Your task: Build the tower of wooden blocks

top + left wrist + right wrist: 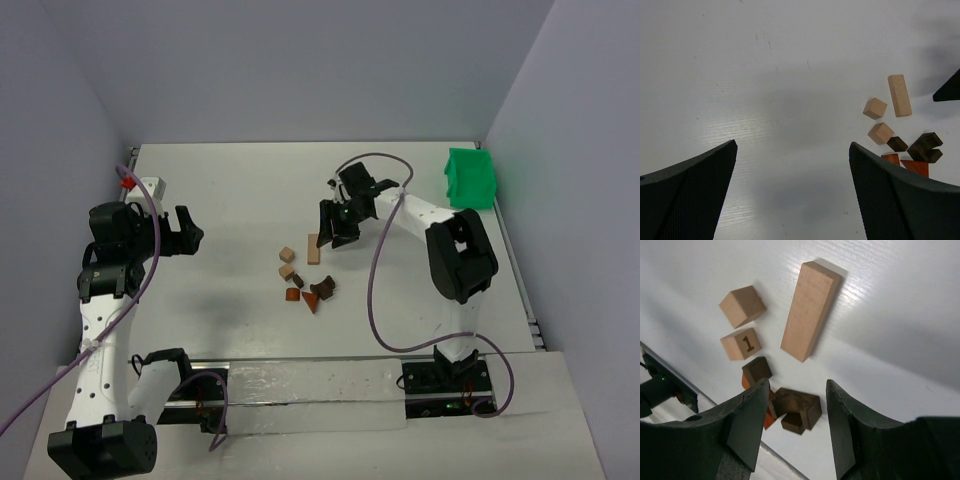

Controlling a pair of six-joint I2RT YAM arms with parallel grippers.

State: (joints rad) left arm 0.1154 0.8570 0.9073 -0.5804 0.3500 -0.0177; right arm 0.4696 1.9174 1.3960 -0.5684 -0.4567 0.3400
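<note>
Wood blocks lie loose on the table under my right gripper, its jaws parted and gripping nothing. Directly below the gap sits a dark brown notched piece. Beyond it come a small dark cube, a tan cube numbered 1, a plain tan cube and a long tan bar. My left gripper hangs spread wide and empty, the blocks just past one finger.

The left arm and right arm have white links and black joints. The left claw and right claw are black, with finely meshed fingers. Behind each claw runs a purple cable.
</note>
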